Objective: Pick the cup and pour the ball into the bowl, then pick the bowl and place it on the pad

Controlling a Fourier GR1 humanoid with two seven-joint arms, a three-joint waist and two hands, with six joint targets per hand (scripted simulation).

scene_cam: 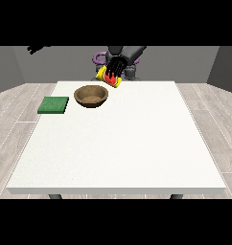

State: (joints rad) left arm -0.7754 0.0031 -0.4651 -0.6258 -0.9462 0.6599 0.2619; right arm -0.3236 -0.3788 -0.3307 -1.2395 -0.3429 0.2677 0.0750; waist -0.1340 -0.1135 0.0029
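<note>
Above the desk's point(137, 143) far edge, one hand point(115, 67) had its fingers curled over a tilted cup point(110, 78), just beside the bowl point(92, 95). No ball showed. Pouring well probably meant centring the cup's mouth over the bowl; green pad point(53, 105) lay alongside.

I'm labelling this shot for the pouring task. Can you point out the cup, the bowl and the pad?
cup point(116, 82): front view, on its yellow rim at the lower right end, below the hand's fingers.
bowl point(92, 99): front view, on its brown inside floor.
pad point(53, 105): front view, on the middle of its green top.
</note>
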